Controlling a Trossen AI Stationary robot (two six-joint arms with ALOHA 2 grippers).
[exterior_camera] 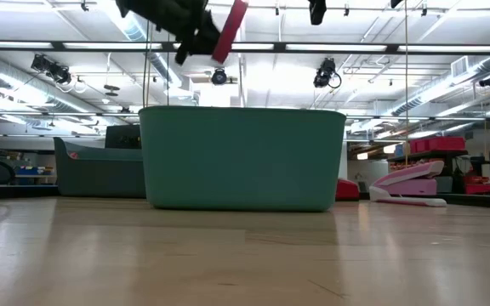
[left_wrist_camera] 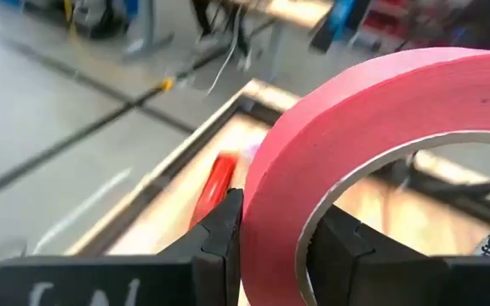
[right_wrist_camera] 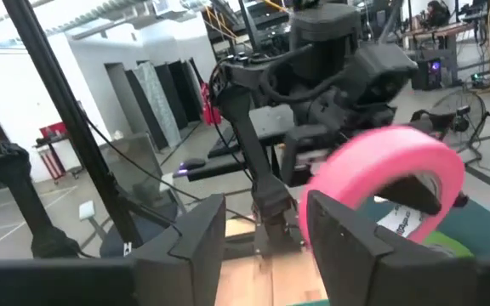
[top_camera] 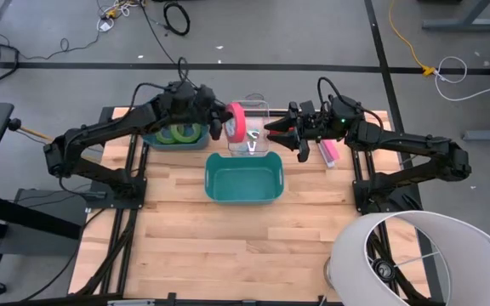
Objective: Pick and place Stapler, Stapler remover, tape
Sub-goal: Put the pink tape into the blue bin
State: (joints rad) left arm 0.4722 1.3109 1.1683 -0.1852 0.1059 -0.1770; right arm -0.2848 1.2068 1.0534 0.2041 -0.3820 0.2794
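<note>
A pinkish-red tape roll (top_camera: 238,125) hangs high over the table's far middle, above a clear box (top_camera: 257,109) and just beyond the teal bin (top_camera: 243,177). My left gripper (top_camera: 226,126) is shut on it. Facing it from the right, my right gripper (top_camera: 272,130) stands open a little short of the roll, its fingers (right_wrist_camera: 201,238) level and touching nothing. Two green tape rolls (top_camera: 177,133) lie in a blue-teal tray (top_camera: 150,140) at the far left. The pink stapler (top_camera: 328,151) lies on the table at the far right, with a small red thing (exterior_camera: 347,189) beside it. My left gripper holds the pink roll by its ring wall (left_wrist_camera: 270,195), one finger (left_wrist_camera: 339,246) inside the open centre and one finger (left_wrist_camera: 221,234) outside. The fingers come nearly level from the table's left. The roll stands on edge, lifted clear of everything below (exterior_camera: 230,30).
The teal bin (exterior_camera: 243,157) stands open-topped in the table's middle, right below the roll's near side. A white lampshade (top_camera: 415,255) overhangs the near right corner. The near half of the wooden table (top_camera: 228,246) is bare board.
</note>
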